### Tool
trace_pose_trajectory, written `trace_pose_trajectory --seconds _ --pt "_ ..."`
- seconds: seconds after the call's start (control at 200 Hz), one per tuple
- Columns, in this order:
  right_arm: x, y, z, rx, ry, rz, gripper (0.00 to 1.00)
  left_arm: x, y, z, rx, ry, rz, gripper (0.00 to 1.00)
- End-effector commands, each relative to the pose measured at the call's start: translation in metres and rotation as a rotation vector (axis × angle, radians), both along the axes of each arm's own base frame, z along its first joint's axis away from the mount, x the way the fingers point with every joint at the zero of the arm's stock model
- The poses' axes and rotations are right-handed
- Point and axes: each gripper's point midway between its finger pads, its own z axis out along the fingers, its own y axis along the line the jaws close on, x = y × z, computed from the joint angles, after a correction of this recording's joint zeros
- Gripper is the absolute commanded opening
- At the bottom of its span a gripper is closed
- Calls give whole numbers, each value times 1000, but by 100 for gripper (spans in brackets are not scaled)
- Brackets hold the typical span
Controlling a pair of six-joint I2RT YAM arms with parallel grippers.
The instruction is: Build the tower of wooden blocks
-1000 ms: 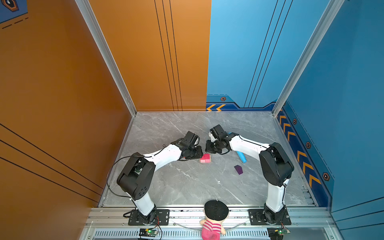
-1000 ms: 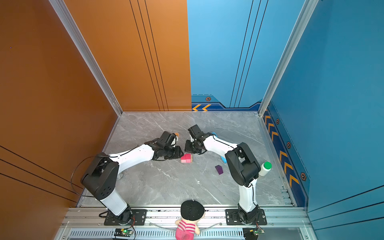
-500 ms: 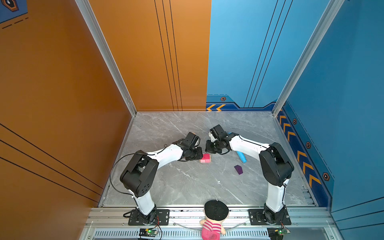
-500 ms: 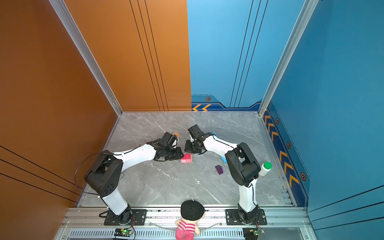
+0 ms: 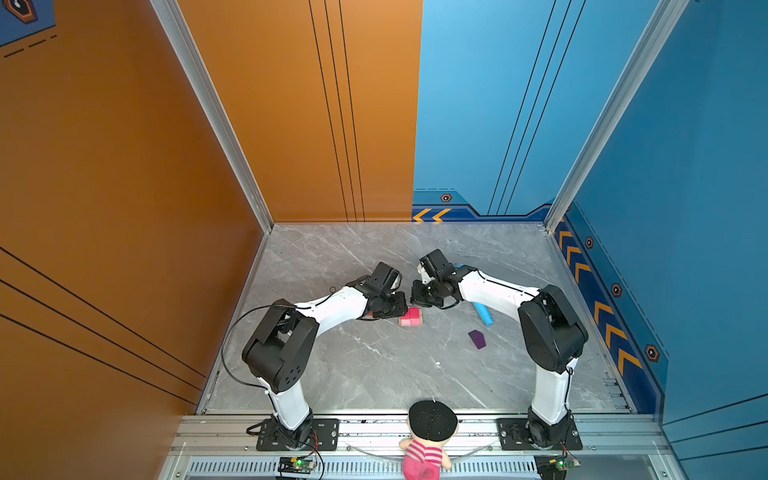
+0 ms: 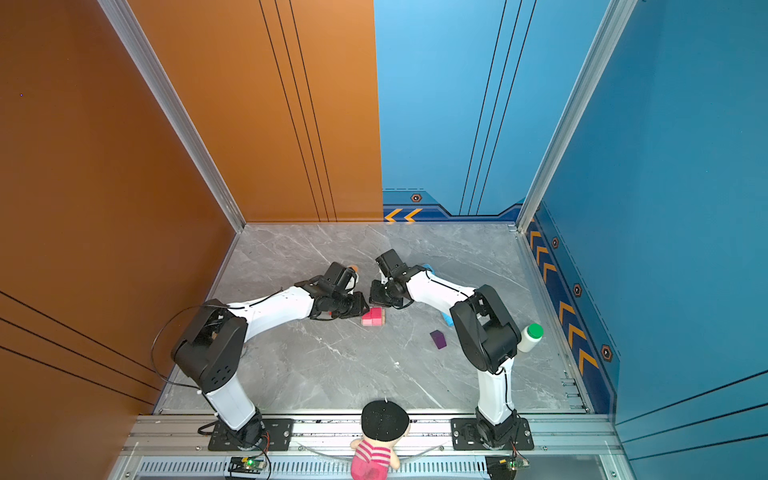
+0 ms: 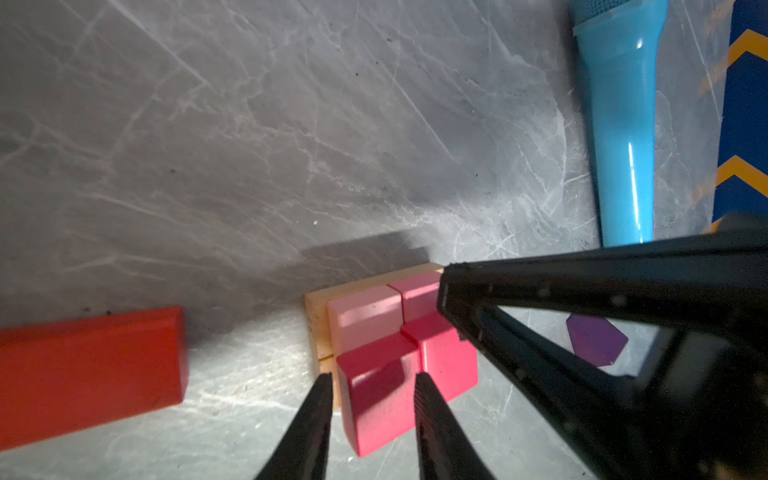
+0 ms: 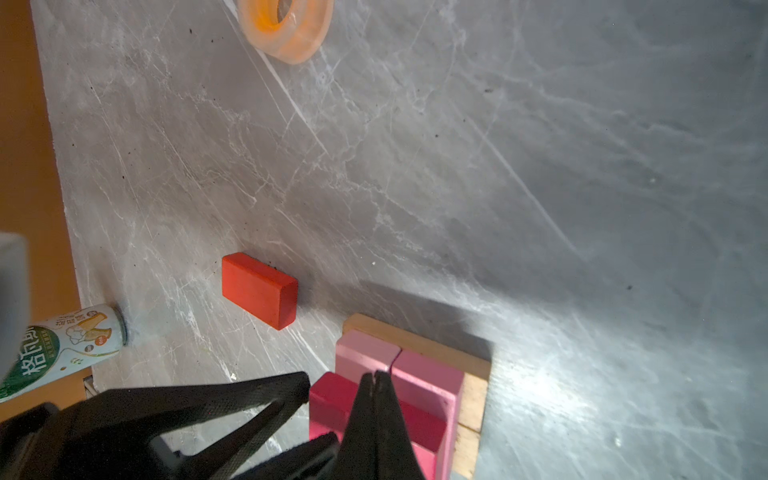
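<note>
The tower's base stands mid-floor: tan slabs, two pale pink bricks on them, and two magenta cubes side by side. My left gripper has its fingers on both sides of the nearer magenta cube, shut on it. The right gripper is shut and empty, with its tips over the other magenta cube. A red brick lies flat beside the stack. The purple house-shaped piece lies apart, toward the right arm.
A long blue tube lies under the right forearm. An orange tape ring sits farther back. A white bottle with a green cap stands behind the right arm's elbow, a printed can by the orange wall, and a doll at the front rail.
The left arm's elbow has shifted slightly toward the middle while its gripper stays at the stack. The right arm and the blocks have not moved.
</note>
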Motion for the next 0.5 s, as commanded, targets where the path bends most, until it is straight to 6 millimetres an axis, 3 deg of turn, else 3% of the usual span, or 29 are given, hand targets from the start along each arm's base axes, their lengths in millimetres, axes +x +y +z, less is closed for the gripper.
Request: trace_pose_trajectory --seconds 0.0,0.496 --pt "-8 -6 -6 -24 22 9 0 -2 -9 2 -15 10 -27 35" --pt "-7 -14 -4 -27 14 -7 0 -3 -14 2 -18 13 -36 35"
